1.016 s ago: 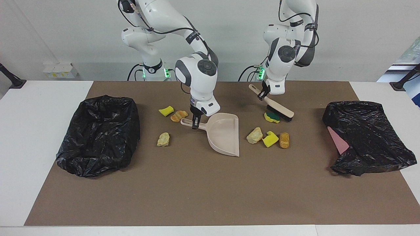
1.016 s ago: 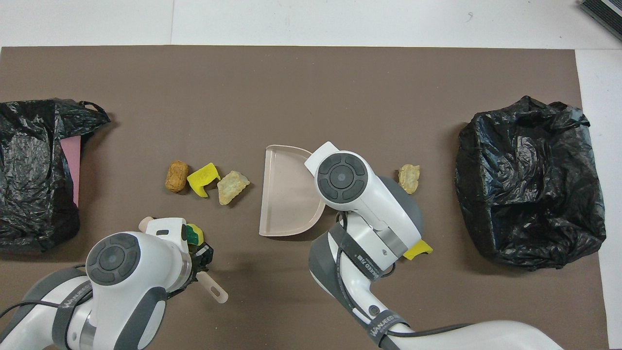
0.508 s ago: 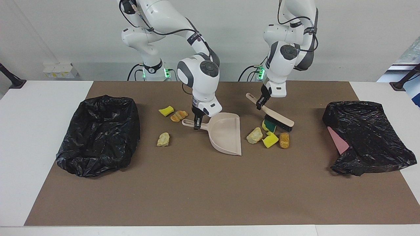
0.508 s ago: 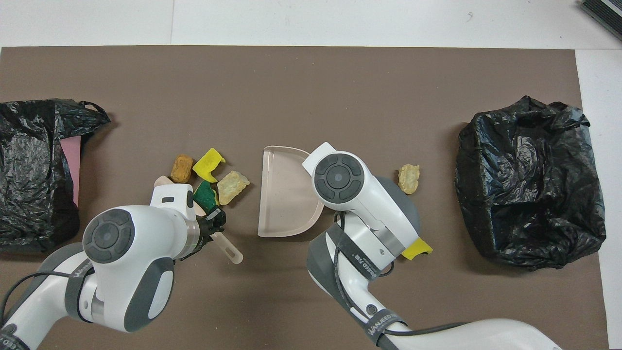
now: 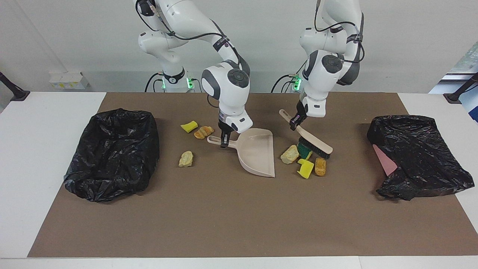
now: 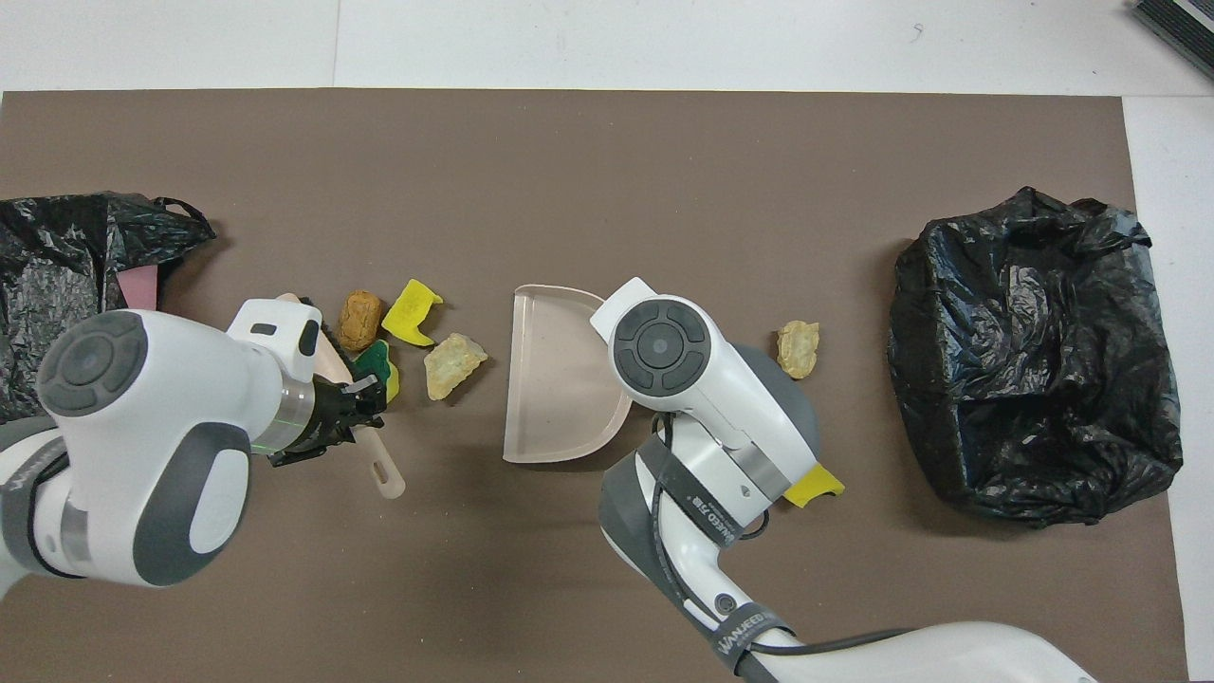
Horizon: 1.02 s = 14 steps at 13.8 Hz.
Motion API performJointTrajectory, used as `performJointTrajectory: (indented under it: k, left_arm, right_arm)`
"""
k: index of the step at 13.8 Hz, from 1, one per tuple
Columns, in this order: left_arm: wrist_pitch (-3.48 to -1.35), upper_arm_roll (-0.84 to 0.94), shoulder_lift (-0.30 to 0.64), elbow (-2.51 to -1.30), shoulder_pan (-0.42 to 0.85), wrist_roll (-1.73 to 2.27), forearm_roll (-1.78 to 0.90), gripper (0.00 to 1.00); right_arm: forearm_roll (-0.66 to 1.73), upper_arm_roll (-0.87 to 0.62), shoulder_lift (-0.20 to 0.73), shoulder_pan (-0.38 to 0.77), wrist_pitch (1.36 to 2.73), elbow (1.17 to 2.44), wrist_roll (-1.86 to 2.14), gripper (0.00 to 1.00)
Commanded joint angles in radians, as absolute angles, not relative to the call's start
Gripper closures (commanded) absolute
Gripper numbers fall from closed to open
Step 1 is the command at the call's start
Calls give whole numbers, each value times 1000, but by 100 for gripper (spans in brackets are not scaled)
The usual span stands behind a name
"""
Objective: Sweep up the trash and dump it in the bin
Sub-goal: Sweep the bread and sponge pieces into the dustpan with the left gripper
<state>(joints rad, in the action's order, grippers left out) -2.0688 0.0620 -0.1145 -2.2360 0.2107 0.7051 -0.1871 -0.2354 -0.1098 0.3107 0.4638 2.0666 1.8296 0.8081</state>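
Clamped the right gripper point(image 5: 224, 141) shut around the handle of the beige dustpan point(image 5: 257, 151), with the pan resting on the brown mat point(image 5: 224, 216) and its open mouth turned toward the left arm's end of the table. Carried nothing in the pan.

Closed the left gripper point(image 5: 294, 121) on the handle of the brush point(image 5: 312, 140), slanted down so that the dark bristles hung over the mat near the dustpan's mouth.

Pressed the bristles against the green-backed sponge bit point(image 5: 304, 152). Left a pale lump point(image 5: 289, 154) just beside that sponge, between it and the dustpan's mouth, close to the pan's edge but apart from it. Left a yellow sponge bit point(image 5: 305, 168) and an orange-brown piece point(image 5: 320, 166) side by side, a little farther from the robots than the brush head.

Kept three more scraps toward the right arm's end, past the dustpan's handle: a second yellow bit point(image 5: 189, 126) and a bread-like piece point(image 5: 204, 132) close together, nearer to the robots than the handle, and a second pale lump point(image 5: 186, 158) farther from the robots.

Flanked all this with two black bin bags, one point(image 5: 112, 153) at the right arm's end and one point(image 5: 418, 157) at the left arm's end, well apart from the trash.
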Motion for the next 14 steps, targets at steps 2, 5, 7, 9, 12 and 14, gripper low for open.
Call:
performJointTrajectory:
  k: [2, 5, 7, 9, 12, 14]
  left_arm:
    - [-2045, 67, -98, -2246, 141, 465, -173, 100]
    - [-2052, 67, -75, -2278, 104, 229, -129, 100]
    - [-2068, 67, -49, -2301, 115, 166, -117, 100]
    - [-2118, 71, -41, -2313, 141, 163, -107, 100]
    - [-2160, 72, -41, -2313, 237, 170, -107, 100]
    - [-2181, 74, -37, -2310, 305, 178, -123, 100]
  right_arm:
    - [-249, -120, 322, 456, 2057, 1819, 821, 100]
    - [-247, -120, 322, 456, 2052, 1819, 821, 100]
    - [-245, -120, 321, 456, 2048, 1819, 821, 100]
    - [-245, -120, 319, 456, 2042, 1822, 821, 100]
    - [-245, -120, 318, 454, 2037, 1824, 821, 100]
    - [-245, -120, 319, 453, 2039, 1822, 821, 100]
